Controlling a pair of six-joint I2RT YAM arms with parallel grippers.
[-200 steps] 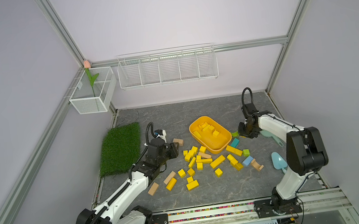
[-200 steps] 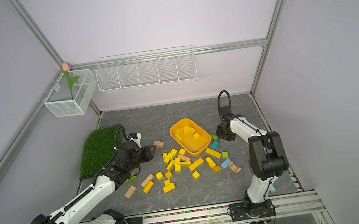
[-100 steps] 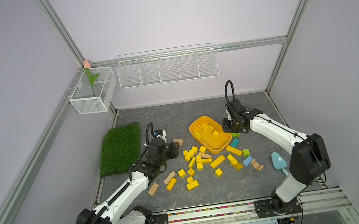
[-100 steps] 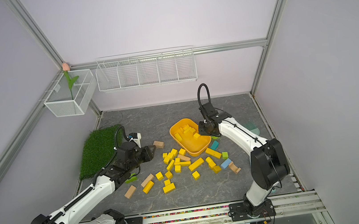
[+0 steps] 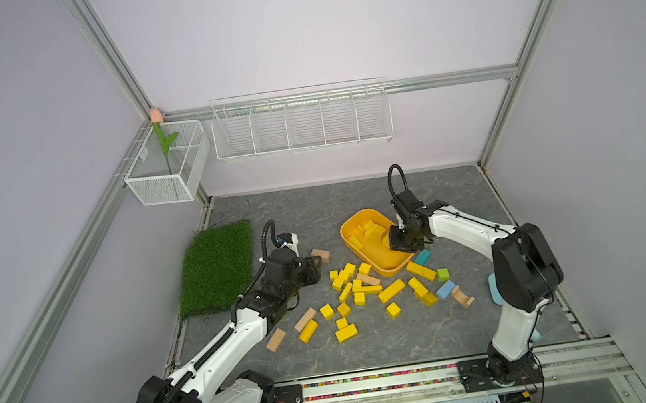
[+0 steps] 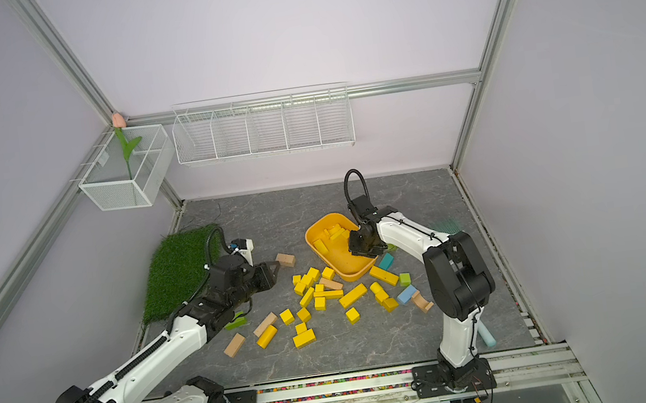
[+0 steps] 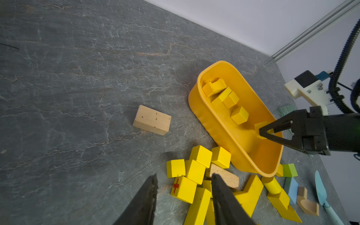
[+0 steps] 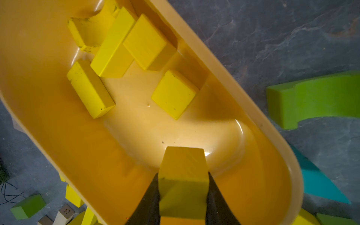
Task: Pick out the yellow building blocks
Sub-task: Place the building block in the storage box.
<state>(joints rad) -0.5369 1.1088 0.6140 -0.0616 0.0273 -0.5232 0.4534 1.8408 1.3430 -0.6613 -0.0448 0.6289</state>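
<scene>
Yellow wooden block (image 8: 183,175) is clamped in the right gripper (image 7: 263,133), held over the orange-yellow plastic tub (image 7: 210,120). Several yellow blocks (image 8: 144,41) lie inside the tub. Loose yellow blocks (image 5: 391,290) are scattered on the grey tabletop (image 5: 314,212) beside it. The left gripper (image 7: 184,176) hovers nearby, jaws apart and empty.

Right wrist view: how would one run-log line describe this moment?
right tool: shut on yellow block, over yellow tub | left tool: open, facing loose yellow blocks | tub: other yellow blocks inside
</scene>
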